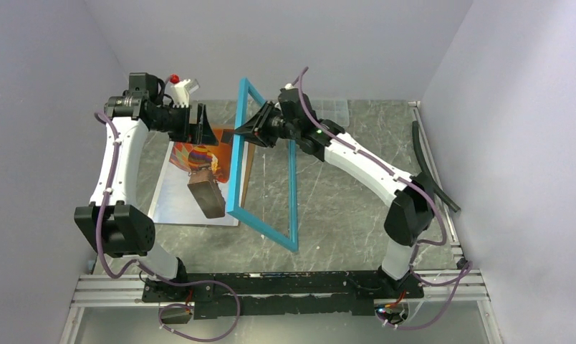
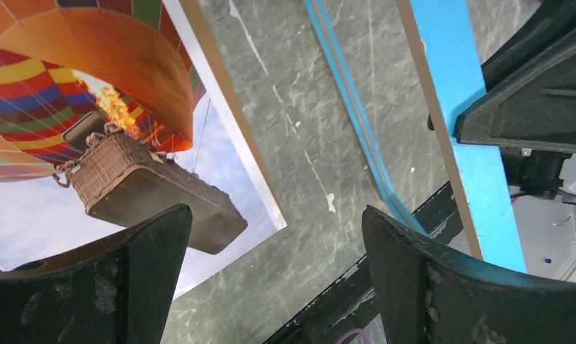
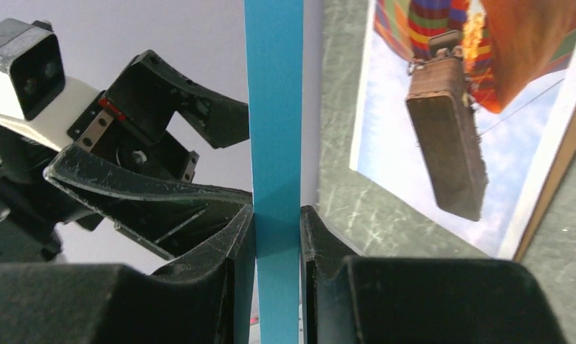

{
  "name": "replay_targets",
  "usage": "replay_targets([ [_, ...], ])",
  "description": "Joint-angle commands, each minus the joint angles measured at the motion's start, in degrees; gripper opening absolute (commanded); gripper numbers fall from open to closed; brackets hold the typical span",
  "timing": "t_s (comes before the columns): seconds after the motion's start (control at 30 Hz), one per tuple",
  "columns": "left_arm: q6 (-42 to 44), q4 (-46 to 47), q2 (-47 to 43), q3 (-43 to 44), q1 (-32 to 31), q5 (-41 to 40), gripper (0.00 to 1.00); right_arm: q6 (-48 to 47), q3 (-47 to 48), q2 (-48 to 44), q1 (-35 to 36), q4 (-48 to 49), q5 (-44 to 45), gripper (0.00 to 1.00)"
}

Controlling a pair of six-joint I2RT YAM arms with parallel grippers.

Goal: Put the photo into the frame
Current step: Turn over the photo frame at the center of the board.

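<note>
Seen from above, the large rectangular frame with a thin bright-blue border (image 1: 236, 165) stands tilted up on edge near the middle of the grey-green marbled worktop (image 1: 342, 201). The right gripper (image 1: 252, 129) meets the upper part of its left bar. The right wrist view settles the grip: both black fingers (image 3: 228, 272) press flat on either side of the blue bar, the jaws narrowed onto it.

The large paper photo of an orange-red patchwork hot-air balloon with a brown basket (image 1: 192, 188) lies face up on the worktop, left of the frame and apart from it. The wrist views show most clearly a thin brown board (image 3: 550, 193) edging out along one side of the photo.

The left gripper (image 1: 201, 127) hangs above the photo's far end. Its own camera shows its jaws spread wide with nothing between them and the photo below.
</note>
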Motion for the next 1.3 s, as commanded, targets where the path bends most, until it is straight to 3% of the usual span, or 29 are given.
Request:
replay_targets([
  [0.0, -2.38, -2.31, -1.85, 5.34, -1.26, 3.76, 0.94, 9.90, -7.35, -7.49, -1.46, 18.39, -8.23, 0.09],
  [0.33, -5.43, -0.60, -5.12, 7.82, -12.55, 1.80, 0.94, 8.02, -12.52, -13.48, -4.42, 17.34, -9.49, 0.15],
  [0.43, -5.61, 0.31, -5.44, 7.30, -15.84, -0.16, 0.94, 9.25, -18.10, -16.35, -5.80, 19.17, -10.61, 0.18],
  [0.6, -6.79, 1.38, -4.90, 8.25, -20.29, -2.35, 0.94, 13.97, -27.03, -18.58, -7.70, 30.38, -14.66, 0.24],
  [0.73, -7.26, 1.72, -4.48, 8.46, -23.02, -4.32, 0.94, 14.14, -25.66, -17.50, -8.01, 29.80, -16.20, 0.27],
  [0.8, -7.39, 2.17, -4.62, 7.96, -24.00, -5.14, 0.94, 13.60, -24.74, -17.86, -8.42, 29.08, -16.32, 0.34],
  [0.87, -7.79, 2.63, -4.69, 7.54, -24.88, -6.39, 0.94, 13.31, -24.46, -18.49, -9.20, 28.55, -16.83, 0.54],
  [0.93, -7.86, 2.99, -4.69, 7.48, -26.12, -7.61, 0.94, 13.13, -24.63, -19.17, -9.94, 28.25, -16.88, 0.64],
  [1.1, -7.99, 3.85, -3.39, 7.39, -28.88, -9.35, 0.94, 9.31, -21.89, -19.21, -11.56, 20.42, -18.29, 0.70],
  [1.27, -7.70, 4.76, -1.65, 9.09, -30.21, -10.10, 0.94, 1.11, -14.79, -19.32, -13.85, 4.28, -17.67, 0.70],
])
